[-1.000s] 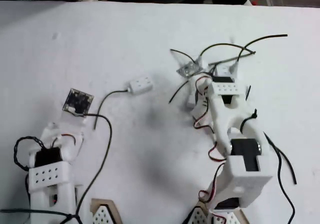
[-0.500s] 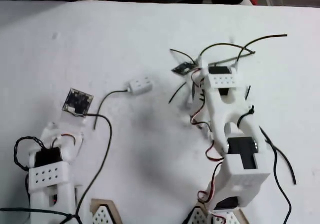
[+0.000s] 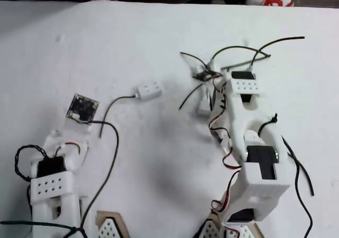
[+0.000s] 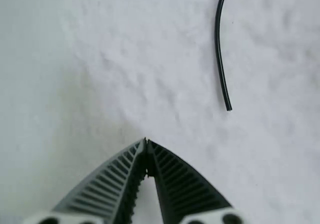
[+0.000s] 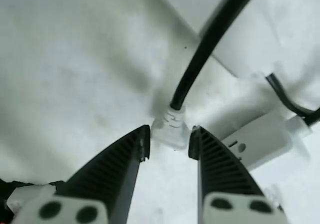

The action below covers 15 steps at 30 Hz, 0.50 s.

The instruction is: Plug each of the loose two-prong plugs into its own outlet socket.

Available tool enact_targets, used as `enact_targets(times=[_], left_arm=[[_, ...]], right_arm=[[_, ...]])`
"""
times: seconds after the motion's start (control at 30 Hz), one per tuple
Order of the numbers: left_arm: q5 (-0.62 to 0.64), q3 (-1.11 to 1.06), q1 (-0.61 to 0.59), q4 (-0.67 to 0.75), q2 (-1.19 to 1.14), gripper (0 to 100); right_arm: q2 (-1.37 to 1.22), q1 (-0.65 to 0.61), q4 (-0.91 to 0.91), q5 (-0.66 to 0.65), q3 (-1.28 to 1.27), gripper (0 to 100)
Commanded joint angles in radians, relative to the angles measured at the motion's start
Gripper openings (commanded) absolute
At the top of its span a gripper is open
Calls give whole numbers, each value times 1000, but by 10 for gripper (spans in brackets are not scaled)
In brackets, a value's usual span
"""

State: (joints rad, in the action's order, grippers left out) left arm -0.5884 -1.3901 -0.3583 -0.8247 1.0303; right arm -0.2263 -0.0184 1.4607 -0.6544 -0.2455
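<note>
In the right wrist view my right gripper is shut on a small white plug, whose black cable rises away from it. A white outlet block lies just beside that plug. From above, the right gripper sits at a tangle of black cables on the table's far right. Another white outlet block with its own cable lies mid-table. My left gripper is shut on nothing, low over the white table; a loose black cable end lies ahead of it.
A small dark square camera board sits on the left arm's wrist. A black cable runs from there toward the front edge. Two wooden-edged mounts sit at the front.
The right arm has shifted slightly right, at the cable tangle; the small dark piece at its tip shifted with it. The left arm has kept still.
</note>
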Motion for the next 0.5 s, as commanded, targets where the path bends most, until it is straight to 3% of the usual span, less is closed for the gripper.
enact_targets(times=[0.0, 0.17, 0.33, 0.47], left_arm=[[-11, 3, 5, 15, 16, 24], [-11, 3, 5, 14, 16, 24], [-11, 2, 5, 14, 16, 24], [-11, -6, 5, 20, 16, 24]], right_arm=[[-22, 7, 5, -11, 2, 135], [-131, 8, 8, -9, 34, 131], [-157, 8, 19, -9, 98, 10], [-157, -8, 113, -9, 138, 16]])
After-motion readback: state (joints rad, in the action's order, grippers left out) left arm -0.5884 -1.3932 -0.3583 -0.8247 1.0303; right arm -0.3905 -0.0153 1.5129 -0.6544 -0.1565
